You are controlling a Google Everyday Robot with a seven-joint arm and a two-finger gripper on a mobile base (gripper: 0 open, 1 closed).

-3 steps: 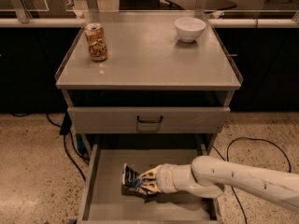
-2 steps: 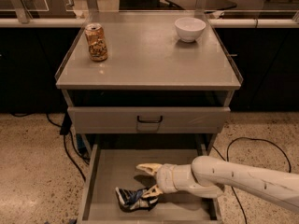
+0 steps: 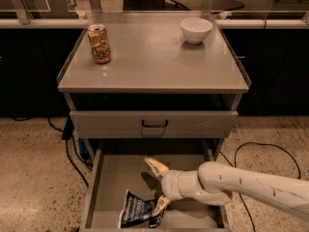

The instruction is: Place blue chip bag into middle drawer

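The blue chip bag [image 3: 137, 210], dark blue with white lettering, lies crumpled on the floor of the pulled-out middle drawer [image 3: 118, 178], near its front left. My gripper [image 3: 159, 185] is over the drawer just right of the bag, with its fingers spread apart and nothing between them. One finger [image 3: 155, 166] points toward the back, the other [image 3: 161, 205] rests at the bag's right edge. The white arm reaches in from the lower right.
A tan drink can [image 3: 99, 43] stands at the back left of the cabinet top [image 3: 154, 66]. A white bowl [image 3: 196, 30] sits at the back right. A closed grey drawer with a black handle [image 3: 154, 124] overhangs the open one. Cables lie on the speckled floor [image 3: 34, 178].
The gripper has opened and let go of the chip bag. The bag has dropped to the drawer floor toward the front left. The gripper has stayed beside it.
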